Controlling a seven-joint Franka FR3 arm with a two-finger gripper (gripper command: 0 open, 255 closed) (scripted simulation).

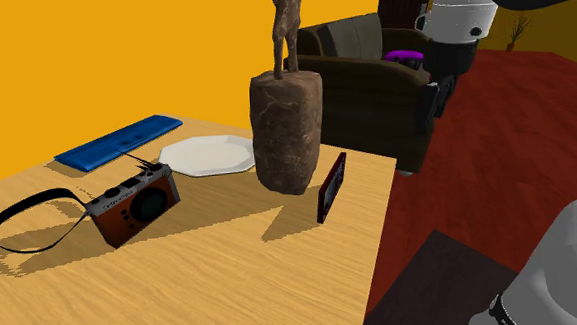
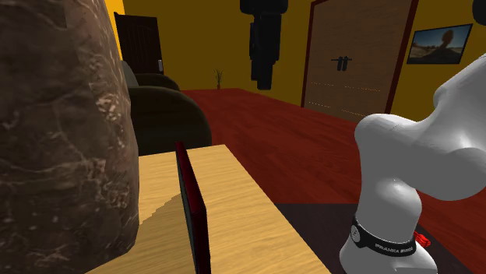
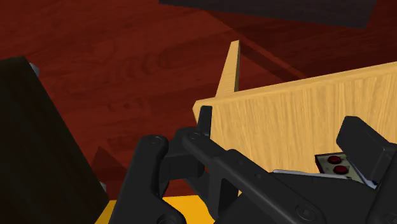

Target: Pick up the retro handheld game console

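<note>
my gripper (image 3: 284, 132), jaws wide, nothing btwn, hovers past table (image 1: 232, 279) edge, red console (image 1: 332, 187) on edge beside brown statue (image 1: 287, 132), apart from me

Pale honey wood grain ran right across the table (image 1: 232, 279), and there was the game console (image 1: 332, 187), dark red around a black face! Mottled brown on the stone base (image 1: 287, 130), plain white for the plate (image 1: 208, 155), bright blue for the keyboard (image 1: 118, 142). The black-strapped camera (image 1: 133, 205) was rust-red under a silver top, and the wall (image 1: 92, 55) was flat orange.
</note>
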